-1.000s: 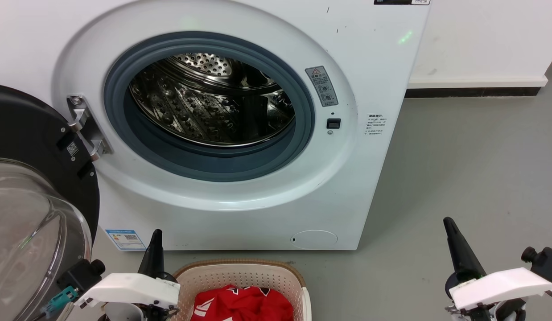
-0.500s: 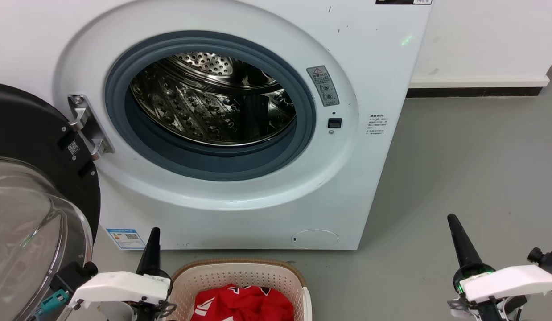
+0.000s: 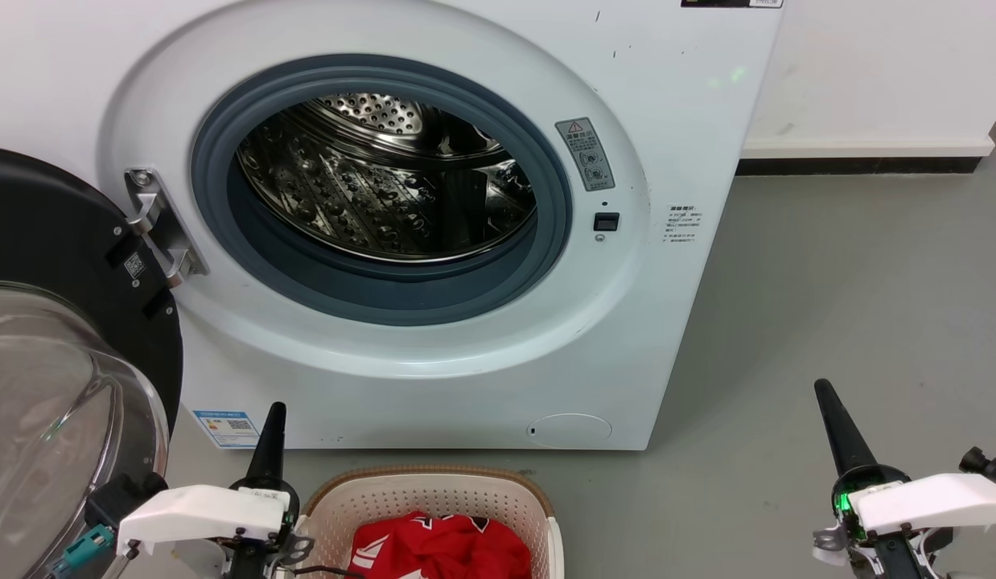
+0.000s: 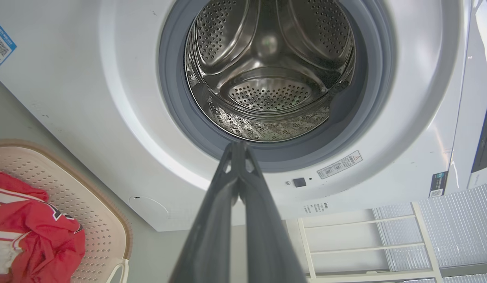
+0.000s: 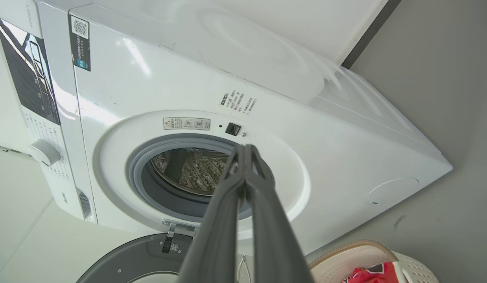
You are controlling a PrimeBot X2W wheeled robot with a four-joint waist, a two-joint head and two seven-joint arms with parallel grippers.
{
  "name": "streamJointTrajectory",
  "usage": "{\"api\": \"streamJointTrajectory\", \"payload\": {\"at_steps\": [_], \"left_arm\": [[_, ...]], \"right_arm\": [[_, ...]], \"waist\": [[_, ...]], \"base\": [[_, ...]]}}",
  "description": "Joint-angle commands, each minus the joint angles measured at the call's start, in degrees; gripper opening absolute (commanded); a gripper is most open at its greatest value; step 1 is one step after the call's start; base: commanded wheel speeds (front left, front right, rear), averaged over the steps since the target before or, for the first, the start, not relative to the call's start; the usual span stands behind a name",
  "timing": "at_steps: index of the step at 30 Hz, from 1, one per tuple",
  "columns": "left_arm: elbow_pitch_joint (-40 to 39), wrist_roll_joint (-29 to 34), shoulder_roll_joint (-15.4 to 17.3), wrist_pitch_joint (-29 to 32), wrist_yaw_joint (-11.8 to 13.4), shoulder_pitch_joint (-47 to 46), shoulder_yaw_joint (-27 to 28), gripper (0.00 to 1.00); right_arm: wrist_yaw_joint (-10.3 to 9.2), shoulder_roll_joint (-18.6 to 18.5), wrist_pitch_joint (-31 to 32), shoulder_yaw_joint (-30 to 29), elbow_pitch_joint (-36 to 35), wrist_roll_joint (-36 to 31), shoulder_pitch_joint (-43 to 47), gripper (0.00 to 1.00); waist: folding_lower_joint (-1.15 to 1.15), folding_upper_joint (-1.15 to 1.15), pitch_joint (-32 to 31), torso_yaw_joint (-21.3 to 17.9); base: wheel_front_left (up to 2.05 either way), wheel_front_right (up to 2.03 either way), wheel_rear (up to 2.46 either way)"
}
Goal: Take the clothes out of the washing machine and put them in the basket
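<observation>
You have the clothes (image 3: 442, 551), crumpled bright red jersey with white stripes, lying in the basket (image 3: 427, 471), cream perforated plastic with a brown woven-look rim, before the washing machine (image 3: 691, 145). Its steel drum (image 3: 385, 193) gleams inside a grey rubber ring (image 3: 401, 293). Your left gripper (image 3: 276, 412) and right gripper (image 3: 824, 392): fingers pressed together.

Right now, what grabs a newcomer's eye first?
The washer at the centre of the head view, porthole open on a shiny steel drum with no laundry showing. Next, the red clothes heaped in the basket at the bottom edge, with the shut left pincer beside it and the shut right pincer at lower right.
</observation>
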Motion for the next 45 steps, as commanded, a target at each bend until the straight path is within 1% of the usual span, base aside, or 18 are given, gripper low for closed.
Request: {"api": "streamJointTrajectory", "payload": {"at_steps": [1, 20, 45], "left_arm": [[-0.6, -1.3, 0.1, 0.3, -0.4, -1.0, 0.3, 0.0], [-0.6, -11.2, 0.0, 2.8, -1.4, -1.5, 1.6, 0.0], [-0.6, -22.1, -0.2, 5.6, -2.5, -1.7, 3.0, 0.0]], "right_arm": [[0.01, -0.3, 0.2, -0.2, -0.1, 1.5, -1.3, 0.0], [0.01, -0.1, 1.5, -1.4, 1.7, 11.5, -2.7, 0.0], [0.0, 0.2, 3.2, -2.8, 3.5, 22.3, -3.9, 0.0]], "waist": [[0.0, 0.0, 0.0, 0.0], [0.0, 0.0, 0.1, 0.3], [0.0, 0.0, 0.3, 0.6]], "base": [[0.0, 0.0, 0.0], [0.0, 0.0, 0.0], [0.0, 0.0, 0.0]]}}
